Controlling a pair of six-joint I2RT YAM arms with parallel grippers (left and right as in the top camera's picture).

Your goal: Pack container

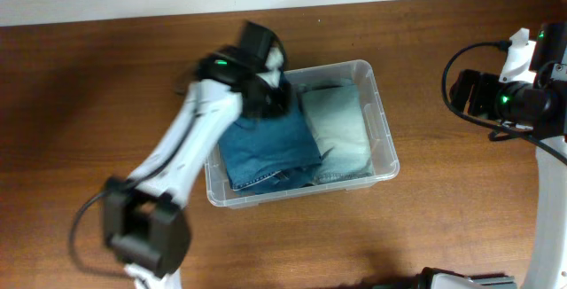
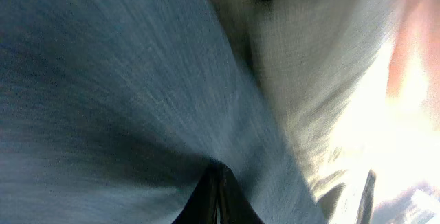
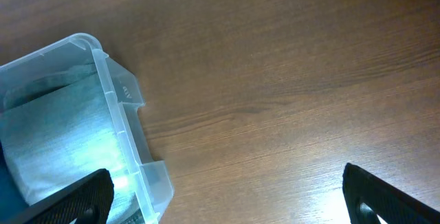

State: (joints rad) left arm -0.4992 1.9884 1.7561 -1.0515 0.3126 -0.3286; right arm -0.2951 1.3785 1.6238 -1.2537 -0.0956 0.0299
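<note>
The brown wooden table (image 1: 89, 76) is stretching past every edge of the overhead view but the top, so its ends are cut off. The white left arm (image 1: 190, 147) is reaching diagonally up from the bottom left and blocking the far-left corner of the container (image 1: 387, 147), which is sitting just right of the table's middle, well apart from the right arm (image 1: 532, 94) waiting by the right edge with a black cable (image 1: 456, 67) looping off it. Inside the clear bin a dark blue denim piece (image 1: 266, 147) is lying on the left, partly under the arm's black wrist, and a paler grey-green folded piece (image 1: 337, 125) is lying just beside it on the right, touching it. From above, the left claw (image 2: 218, 186) is hiding completely under its own wrist housing. Its wrist camera is showing blurred cloth filling the frame, with two dark fingers lying tight together against the blue denim. Whether any cloth is caught between them is too smeared to tell. The right claw (image 3: 225, 183) is hanging spread wide over bare wood, holding nothing, only its finger ends showing at the bottom corners, with the bin's corner off to one side.
</note>
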